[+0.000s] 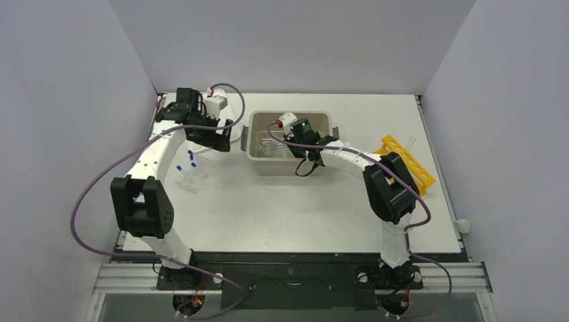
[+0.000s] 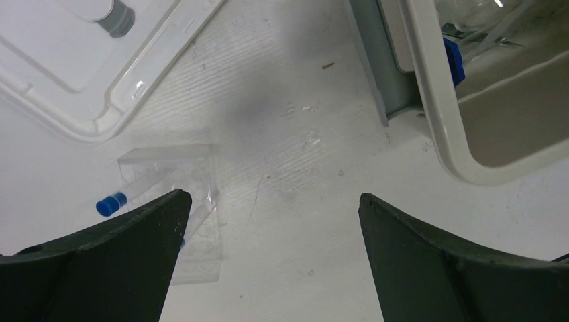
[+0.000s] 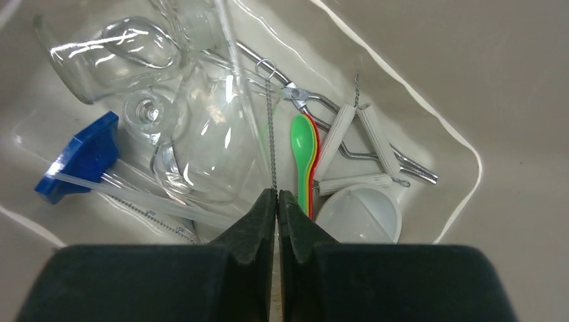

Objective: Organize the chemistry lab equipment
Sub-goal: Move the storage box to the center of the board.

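My right gripper (image 3: 277, 194), inside the beige tub (image 1: 272, 166) of jumbled glassware (image 3: 114, 57), pinches the wire brush (image 3: 271, 121) by its stem, while my left gripper (image 2: 273, 196) gapes above blue-capped tubes (image 2: 111, 203) in a clear rack, so sorting looks barely begun.

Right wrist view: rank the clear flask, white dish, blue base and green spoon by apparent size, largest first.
1. clear flask
2-3. blue base and white dish: they look alike, and the dish is partly hidden by the right gripper, so unranked
4. green spoon, smallest in area
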{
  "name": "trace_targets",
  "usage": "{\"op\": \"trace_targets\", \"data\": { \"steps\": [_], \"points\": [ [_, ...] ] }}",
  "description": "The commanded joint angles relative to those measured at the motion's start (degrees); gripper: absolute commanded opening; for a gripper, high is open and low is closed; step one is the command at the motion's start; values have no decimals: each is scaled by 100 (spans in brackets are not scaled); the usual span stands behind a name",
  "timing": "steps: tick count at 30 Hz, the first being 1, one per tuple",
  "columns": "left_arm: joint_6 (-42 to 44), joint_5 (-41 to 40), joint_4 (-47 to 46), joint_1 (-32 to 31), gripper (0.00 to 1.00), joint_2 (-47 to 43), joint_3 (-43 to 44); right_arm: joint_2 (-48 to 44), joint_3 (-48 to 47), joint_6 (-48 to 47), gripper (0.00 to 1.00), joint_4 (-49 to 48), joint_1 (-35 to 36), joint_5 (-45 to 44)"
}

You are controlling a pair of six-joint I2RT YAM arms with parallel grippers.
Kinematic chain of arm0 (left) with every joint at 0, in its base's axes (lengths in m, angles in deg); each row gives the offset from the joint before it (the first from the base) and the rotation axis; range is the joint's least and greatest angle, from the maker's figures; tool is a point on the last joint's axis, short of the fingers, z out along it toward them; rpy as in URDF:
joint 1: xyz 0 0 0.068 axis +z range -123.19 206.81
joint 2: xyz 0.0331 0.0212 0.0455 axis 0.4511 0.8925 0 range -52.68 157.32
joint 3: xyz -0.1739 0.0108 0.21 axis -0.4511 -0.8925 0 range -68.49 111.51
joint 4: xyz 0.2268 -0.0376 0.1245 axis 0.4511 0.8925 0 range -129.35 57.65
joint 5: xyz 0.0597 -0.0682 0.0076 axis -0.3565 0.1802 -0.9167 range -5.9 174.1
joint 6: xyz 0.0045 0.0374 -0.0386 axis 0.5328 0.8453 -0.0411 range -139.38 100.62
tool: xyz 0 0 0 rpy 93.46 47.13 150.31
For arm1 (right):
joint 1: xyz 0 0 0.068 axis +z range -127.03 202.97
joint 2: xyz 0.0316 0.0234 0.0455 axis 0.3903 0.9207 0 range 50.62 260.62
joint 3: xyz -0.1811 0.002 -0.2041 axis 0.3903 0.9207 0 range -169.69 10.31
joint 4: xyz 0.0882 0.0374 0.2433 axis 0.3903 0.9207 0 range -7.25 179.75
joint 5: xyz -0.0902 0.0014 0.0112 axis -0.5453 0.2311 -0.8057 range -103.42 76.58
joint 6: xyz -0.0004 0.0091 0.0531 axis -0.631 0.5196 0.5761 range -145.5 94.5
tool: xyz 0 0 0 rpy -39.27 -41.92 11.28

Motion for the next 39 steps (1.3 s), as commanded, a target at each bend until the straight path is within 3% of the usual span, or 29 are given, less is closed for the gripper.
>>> {"op": "trace_targets", "data": {
  "steps": [1, 11, 16, 24, 28, 32, 39],
  "points": [
    [-94, -519, -381, -330, 97, 391, 539, -572, 320, 680, 0, -6, 37, 18],
    [-68, -391, -331, -510, 97, 492, 532, -1595, 1565, 1716, 0, -106, 402, 94],
    [2, -542, -450, -504, 97, 476, 412, -2044, 2091, 2224, 1, -295, 496, -364],
    [262, -1166, -417, -528, 97, 1360, 1222, -2414, 1642, 2253, 30, -39, 190, -769],
    [843, -1183, -326, -538, 97, 1841, 1462, -2516, 1084, 2196, 59, 292, 153, -754],
    [1338, -1269, -406, -539, 97, 2157, 1485, -2671, 701, 2220, 66, 530, 167, -775],
    [1912, -1373, -710, -532, 100, 2545, 1517, -3517, 894, 2180, 66, 385, 169, -716]
  ]
}}
